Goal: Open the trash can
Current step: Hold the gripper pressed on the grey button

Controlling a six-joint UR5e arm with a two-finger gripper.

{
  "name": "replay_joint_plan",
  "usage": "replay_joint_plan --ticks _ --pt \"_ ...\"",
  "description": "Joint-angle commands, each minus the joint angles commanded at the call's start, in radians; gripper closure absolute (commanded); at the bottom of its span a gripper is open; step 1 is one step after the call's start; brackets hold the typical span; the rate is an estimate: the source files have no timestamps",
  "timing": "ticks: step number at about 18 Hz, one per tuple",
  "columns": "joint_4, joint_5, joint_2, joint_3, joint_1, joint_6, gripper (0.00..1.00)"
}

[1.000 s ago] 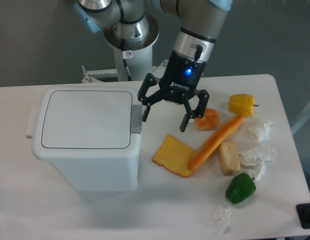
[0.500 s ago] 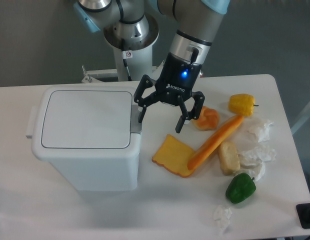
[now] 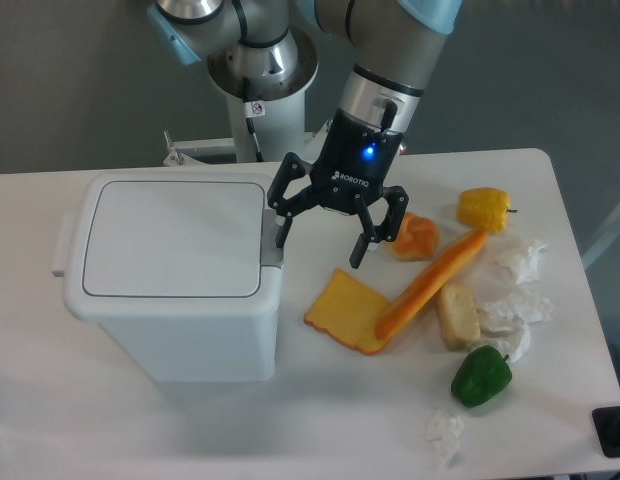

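The trash can (image 3: 175,290) is a large white rectangular bin at the left of the table, its flat lid (image 3: 170,238) lying closed. A small grey push-button tab (image 3: 272,238) sits on the lid's right edge. My gripper (image 3: 321,241) hangs just right of the can with its black fingers spread open and nothing between them. Its left fingertip (image 3: 282,234) is right at the grey tab; contact cannot be told. Its right fingertip (image 3: 358,254) hangs over the bare table.
Right of the gripper lie a yellow cheese slice (image 3: 346,311), a long carrot (image 3: 430,283), an orange bun (image 3: 416,237), a yellow pepper (image 3: 485,208), a bread piece (image 3: 457,314), a green pepper (image 3: 481,376) and crumpled white paper (image 3: 515,290).
The gripper has shifted a little left towards the can's tab. It stays open. The lid has not moved.
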State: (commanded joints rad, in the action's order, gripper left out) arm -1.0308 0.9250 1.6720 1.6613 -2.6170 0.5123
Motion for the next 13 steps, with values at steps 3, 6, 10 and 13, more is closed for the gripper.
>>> replay_joint_plan --ticks 3,6,10,13 --pt "0.0 0.002 0.0 0.003 0.0 0.0 0.0" --pt "0.0 0.002 0.0 0.005 0.0 0.002 0.0" --pt "0.002 0.002 -0.002 0.015 0.0 0.005 0.0" --pt "0.002 0.002 -0.002 0.017 0.0 0.006 0.0"
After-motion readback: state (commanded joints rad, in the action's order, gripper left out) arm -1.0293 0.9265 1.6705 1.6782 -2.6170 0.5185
